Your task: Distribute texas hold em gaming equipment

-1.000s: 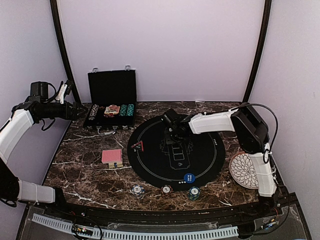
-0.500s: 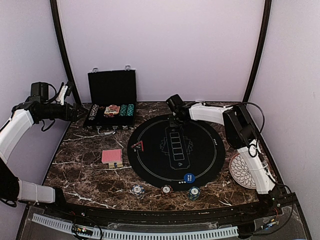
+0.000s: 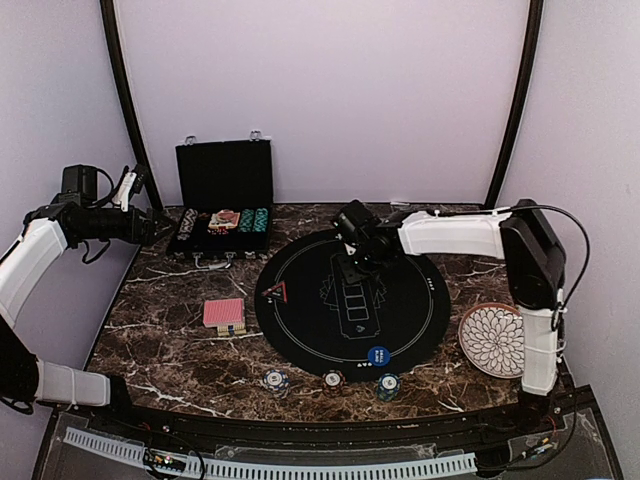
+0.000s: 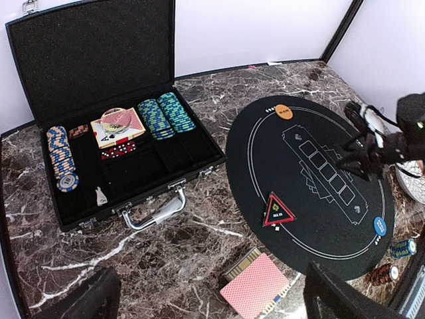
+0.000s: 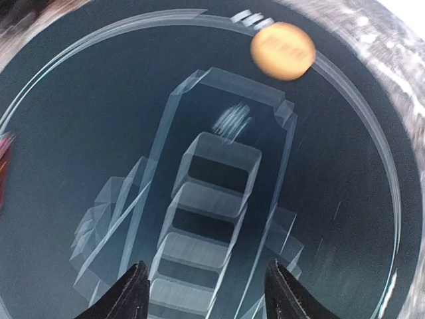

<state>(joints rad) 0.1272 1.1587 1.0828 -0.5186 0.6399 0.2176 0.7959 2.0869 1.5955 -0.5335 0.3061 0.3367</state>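
Your left arm [image 3: 30, 262]: white shells, black joints.
Your right arm [image 3: 450, 235]: same colours; black cable [image 3: 586, 265] alongside.
Your right end effector [image 5: 206, 266]: black, tapered.

Even soft light, right wrist view motion-blurred, others sharp

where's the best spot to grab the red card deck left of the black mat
Likely its two opposite side edges, coming straight down from above: the deck lies flat on other cards beside the mat, with its sides exposed and nothing on top.
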